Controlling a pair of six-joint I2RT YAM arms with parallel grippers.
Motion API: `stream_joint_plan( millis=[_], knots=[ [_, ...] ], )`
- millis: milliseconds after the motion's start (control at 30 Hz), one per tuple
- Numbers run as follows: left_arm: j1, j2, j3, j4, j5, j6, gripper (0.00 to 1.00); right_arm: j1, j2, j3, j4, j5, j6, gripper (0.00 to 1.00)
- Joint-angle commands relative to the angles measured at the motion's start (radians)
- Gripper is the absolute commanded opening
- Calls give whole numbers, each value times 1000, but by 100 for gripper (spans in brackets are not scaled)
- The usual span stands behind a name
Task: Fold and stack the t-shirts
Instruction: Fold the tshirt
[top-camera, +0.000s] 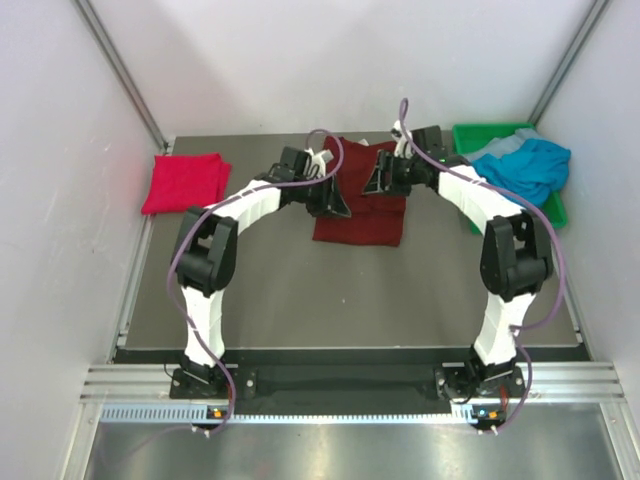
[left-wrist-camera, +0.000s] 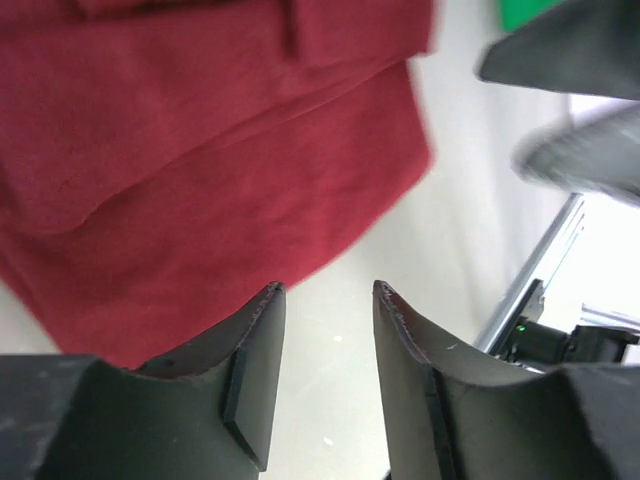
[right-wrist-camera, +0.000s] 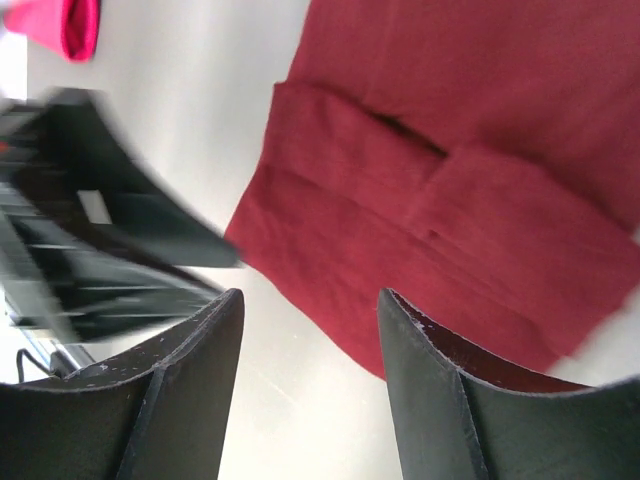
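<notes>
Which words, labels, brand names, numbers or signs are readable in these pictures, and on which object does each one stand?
None: no word, label, brand, number or sign can be read in any view.
The maroon shirt, the red shirt, the blue shirt and the green bin all look plain, with no print showing.

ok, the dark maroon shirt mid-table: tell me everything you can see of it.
The maroon shirt is soft, plain, matte cloth, dark red, lying flat on the grey table near its middle, toward the far edge. It is partly folded into a rough rectangle. The wrist views show flaps laid inward over the body, with overlapping edges and light creases. The left pincer and right pincer hang above it with jaws apart, gripping nothing. Only the table seems to touch it.
</notes>
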Motion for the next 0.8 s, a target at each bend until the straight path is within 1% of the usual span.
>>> stream_joint_plan(
  millis=[0,100,133,233,600,767],
  knots=[
    [-2,59,18,59,22,7,46,33,51,41,52,-32,20,56],
    [-4,111,49,56,11,18,48,50,83,46,58,-39,30,57],
    [-8,160,74,52,-7,27,49,58,110,43,60,-47,39,57],
    [-13,182,82,41,-29,30,49,62,132,40,58,-53,46,57],
    [-22,197,75,44,-39,12,49,105,172,-20,72,-61,59,57],
    [-21,177,58,44,-44,5,49,104,215,-11,63,-22,43,58]
  ],
)
